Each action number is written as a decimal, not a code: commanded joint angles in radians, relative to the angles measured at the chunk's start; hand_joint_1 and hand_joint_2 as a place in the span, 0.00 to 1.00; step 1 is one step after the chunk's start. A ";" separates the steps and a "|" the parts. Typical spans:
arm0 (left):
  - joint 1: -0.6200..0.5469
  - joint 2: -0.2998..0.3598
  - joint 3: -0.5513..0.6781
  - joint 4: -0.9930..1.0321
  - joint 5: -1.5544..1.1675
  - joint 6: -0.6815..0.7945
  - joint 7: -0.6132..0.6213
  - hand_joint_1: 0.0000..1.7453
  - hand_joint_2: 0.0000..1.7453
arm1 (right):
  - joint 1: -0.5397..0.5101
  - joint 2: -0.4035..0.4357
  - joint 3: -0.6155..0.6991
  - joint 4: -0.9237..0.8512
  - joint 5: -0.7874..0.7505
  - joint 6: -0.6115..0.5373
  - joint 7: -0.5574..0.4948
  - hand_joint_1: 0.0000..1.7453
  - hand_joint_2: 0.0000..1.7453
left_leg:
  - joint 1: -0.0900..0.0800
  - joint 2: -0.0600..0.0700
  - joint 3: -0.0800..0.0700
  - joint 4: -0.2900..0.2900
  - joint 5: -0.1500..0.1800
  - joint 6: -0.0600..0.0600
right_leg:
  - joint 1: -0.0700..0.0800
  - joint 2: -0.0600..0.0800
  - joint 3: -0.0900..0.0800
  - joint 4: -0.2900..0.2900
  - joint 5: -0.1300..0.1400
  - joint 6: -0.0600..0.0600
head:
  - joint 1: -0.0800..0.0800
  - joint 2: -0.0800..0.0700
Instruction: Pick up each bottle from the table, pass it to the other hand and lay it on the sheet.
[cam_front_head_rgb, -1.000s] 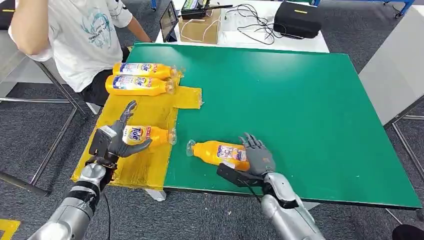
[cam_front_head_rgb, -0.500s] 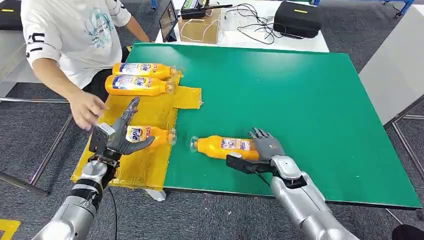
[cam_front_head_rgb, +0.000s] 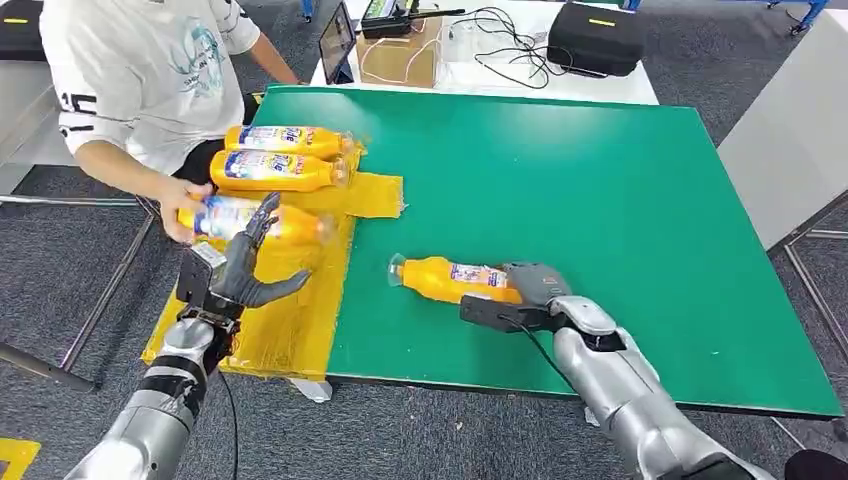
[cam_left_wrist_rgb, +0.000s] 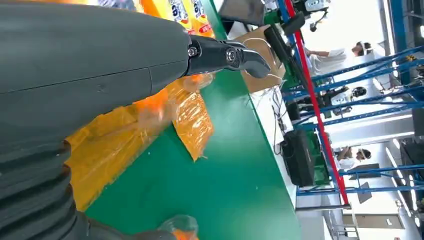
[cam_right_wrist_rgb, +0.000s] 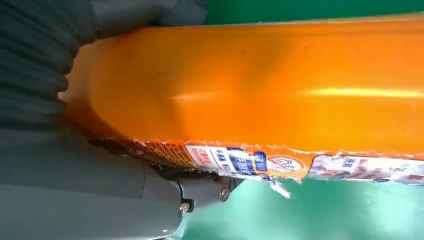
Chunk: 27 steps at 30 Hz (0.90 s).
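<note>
An orange bottle (cam_front_head_rgb: 447, 279) lies on its side on the green table (cam_front_head_rgb: 600, 190), cap pointing left. My right hand (cam_front_head_rgb: 533, 291) grips its base end; in the right wrist view the bottle (cam_right_wrist_rgb: 260, 85) sits between the thumb and the fingers (cam_right_wrist_rgb: 150, 17). My left hand (cam_front_head_rgb: 240, 276) hovers over the yellow sheet (cam_front_head_rgb: 290, 320), fingers apart and holding nothing. A person's hand (cam_front_head_rgb: 183, 216) holds a third bottle (cam_front_head_rgb: 262, 223) on the sheet, just beyond my left hand. Two more bottles (cam_front_head_rgb: 285, 141) (cam_front_head_rgb: 275, 171) lie side by side at the sheet's far end.
The person sits at the table's far left corner. A cardboard box (cam_front_head_rgb: 405, 55), cables and a black case (cam_front_head_rgb: 595, 38) lie on the white table behind. The green table's near edge runs just below my right hand. In the left wrist view the sheet (cam_left_wrist_rgb: 120, 145) meets the green table (cam_left_wrist_rgb: 225, 190).
The person reached in, took the bottle lying beside my left hand and moved it up the sheet. My right hand closed around the base of the bottle on the table, which shifted slightly.
</note>
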 joint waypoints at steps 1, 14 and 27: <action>-0.137 -0.056 0.004 0.190 -0.052 0.101 0.003 0.00 1.00 | 0.023 0.106 -0.132 0.056 -0.192 -0.087 -0.081 1.00 1.00 | 0.002 -0.002 0.002 0.000 -0.001 -0.001 | 0.002 -0.002 0.003 0.000 -0.001 -0.002 | 0.000 0.000; -0.208 -0.130 0.014 0.278 -0.045 0.189 0.116 0.00 1.00 | 0.075 0.250 -0.271 -0.021 -0.406 -0.322 -0.189 1.00 1.00 | 0.001 -0.002 0.001 0.000 -0.001 -0.001 | 0.001 -0.002 0.002 0.000 -0.002 -0.001 | 0.000 0.000; -0.213 -0.179 -0.046 0.279 0.163 -0.128 0.251 0.00 1.00 | -0.014 0.342 -0.151 0.110 -0.430 -0.395 -0.242 1.00 1.00 | 0.002 0.001 0.002 0.001 -0.003 -0.002 | 0.002 0.000 0.002 0.001 -0.002 -0.002 | 0.000 0.000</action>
